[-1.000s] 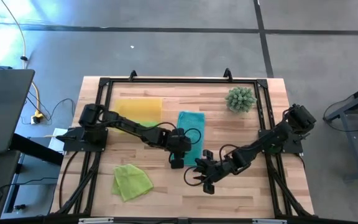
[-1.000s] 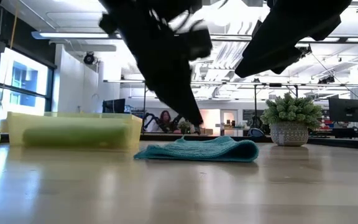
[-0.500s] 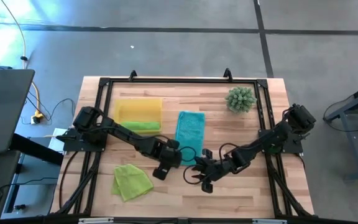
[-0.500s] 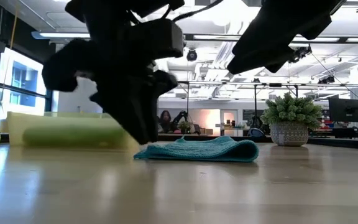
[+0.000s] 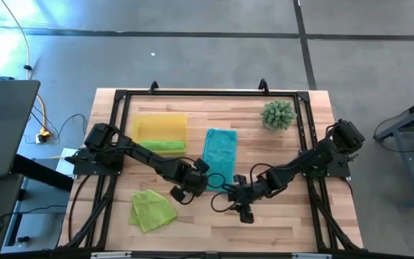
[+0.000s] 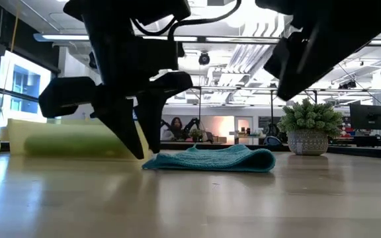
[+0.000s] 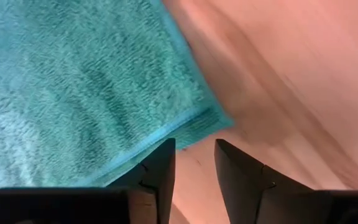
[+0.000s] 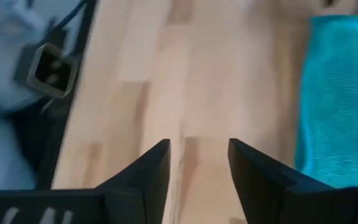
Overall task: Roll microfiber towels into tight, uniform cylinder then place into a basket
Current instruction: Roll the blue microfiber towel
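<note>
Left gripper (image 7: 192,163): fingers apart, empty, at near corner of flat teal microfiber towel (image 5: 220,149). Right gripper (image 8: 197,163): fingers apart, empty, over bare wood just beside it. Crumpled lime towel (image 5: 152,209) near front-left. Farther: translucent yellow plastic basket (image 5: 161,121) holding rolled lime towel (image 5: 165,145).

The left gripper (image 6: 139,142) hangs low over the wooden surface (image 6: 190,198). Its dark fingers (image 6: 131,135) point down with a small gap between them. A teal towel (image 6: 211,158) lies flat just beside the fingers. A yellow basket (image 6: 18,135) sits behind them.
</note>
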{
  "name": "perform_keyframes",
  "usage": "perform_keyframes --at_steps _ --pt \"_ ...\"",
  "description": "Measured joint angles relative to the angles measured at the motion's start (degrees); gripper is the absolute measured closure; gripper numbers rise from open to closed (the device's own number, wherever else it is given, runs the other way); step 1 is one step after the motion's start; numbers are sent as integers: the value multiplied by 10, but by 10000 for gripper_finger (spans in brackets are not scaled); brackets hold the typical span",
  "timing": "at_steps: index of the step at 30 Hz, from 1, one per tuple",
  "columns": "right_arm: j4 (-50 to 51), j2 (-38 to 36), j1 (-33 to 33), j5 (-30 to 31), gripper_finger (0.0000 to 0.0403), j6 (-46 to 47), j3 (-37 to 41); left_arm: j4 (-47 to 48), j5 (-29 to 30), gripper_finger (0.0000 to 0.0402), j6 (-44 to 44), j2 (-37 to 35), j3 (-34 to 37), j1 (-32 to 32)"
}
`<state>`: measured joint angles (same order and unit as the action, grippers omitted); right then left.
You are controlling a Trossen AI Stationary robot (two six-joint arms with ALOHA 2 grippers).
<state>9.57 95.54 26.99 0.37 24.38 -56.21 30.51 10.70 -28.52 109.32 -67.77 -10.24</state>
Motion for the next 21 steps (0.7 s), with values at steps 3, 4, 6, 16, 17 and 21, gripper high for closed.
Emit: perform_keyframes --at_steps 3,4,6,16,17,21 --pt "22 -17 -7 -49 225 -22 0 -1 38 292 13 0 0 0" --pt "32 -25 -10 -59 217 -23 0 0 53 289 18 0 0 0" --pt "68 -46 -15 -70 200 -24 0 1 80 281 31 0 0 -2" --pt "287 -200 -27 -64 167 54 0 -78 241 263 216 0 0 -9" --pt "287 -214 -26 -54 167 58 0 -82 242 264 221 -2 -2 -11" --pt "284 -254 -26 -15 167 79 0 -53 155 272 176 -26 -10 -21"
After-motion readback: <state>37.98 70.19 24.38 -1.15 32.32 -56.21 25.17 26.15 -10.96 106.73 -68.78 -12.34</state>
